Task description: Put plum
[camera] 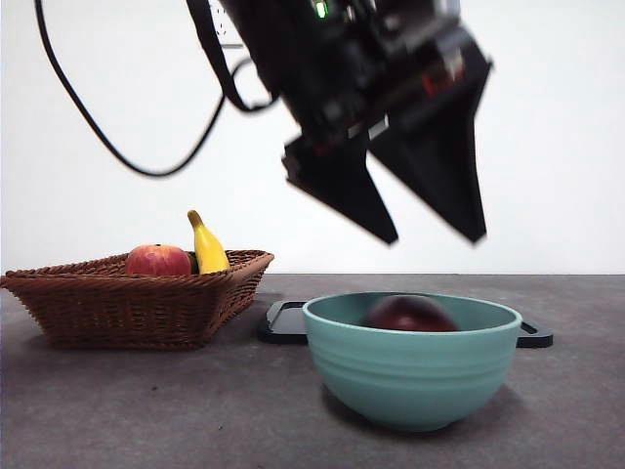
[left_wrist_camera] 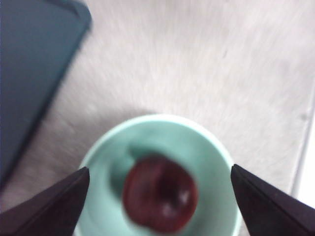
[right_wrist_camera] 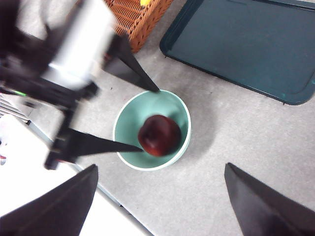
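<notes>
The dark maroon plum (camera: pixel 410 315) lies inside the teal bowl (camera: pixel 410 376) at the table's front, free of any gripper. My left gripper (camera: pixel 435 238) hangs open and empty a little above the bowl, jaws spread wide. In the left wrist view the left gripper (left_wrist_camera: pixel 160 168) looks down at a slant on the plum (left_wrist_camera: pixel 160 194) in the bowl (left_wrist_camera: pixel 214 152). My right gripper (right_wrist_camera: pixel 161 166) is open and empty, high above. Its view shows the plum (right_wrist_camera: pixel 159 135), the bowl (right_wrist_camera: pixel 129 112) and the left gripper (right_wrist_camera: pixel 148 118) over it.
A wicker basket (camera: pixel 137 303) at the left holds a red-orange apple (camera: pixel 158 260) and a yellow banana (camera: pixel 207 244). A dark flat tray (camera: pixel 283 322) lies behind the bowl; it also shows in the right wrist view (right_wrist_camera: pixel 246 44). The table's edge runs close to the bowl.
</notes>
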Tool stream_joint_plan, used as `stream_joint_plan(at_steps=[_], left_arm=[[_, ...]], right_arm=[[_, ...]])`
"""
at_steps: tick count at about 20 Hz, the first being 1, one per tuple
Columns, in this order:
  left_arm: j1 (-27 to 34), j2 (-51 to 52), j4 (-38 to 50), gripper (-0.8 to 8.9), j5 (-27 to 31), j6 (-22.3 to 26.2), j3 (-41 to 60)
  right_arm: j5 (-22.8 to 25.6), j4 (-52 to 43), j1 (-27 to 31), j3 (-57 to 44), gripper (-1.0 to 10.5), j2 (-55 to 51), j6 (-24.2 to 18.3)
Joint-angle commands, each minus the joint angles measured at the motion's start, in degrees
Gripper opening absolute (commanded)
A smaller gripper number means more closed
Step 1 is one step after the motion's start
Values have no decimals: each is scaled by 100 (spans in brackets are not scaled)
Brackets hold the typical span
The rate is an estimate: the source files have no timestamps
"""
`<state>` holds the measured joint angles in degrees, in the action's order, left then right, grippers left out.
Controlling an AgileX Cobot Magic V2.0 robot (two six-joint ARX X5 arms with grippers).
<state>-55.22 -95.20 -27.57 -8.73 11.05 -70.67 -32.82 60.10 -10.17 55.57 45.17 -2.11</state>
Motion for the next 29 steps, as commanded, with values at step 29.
stream_joint_plan(at_steps=[29], left_arm=[[3008,4096,-1939,459,-2883,-767,1958]], right_arm=[[4,-50,-20,111,413,46,-4]])
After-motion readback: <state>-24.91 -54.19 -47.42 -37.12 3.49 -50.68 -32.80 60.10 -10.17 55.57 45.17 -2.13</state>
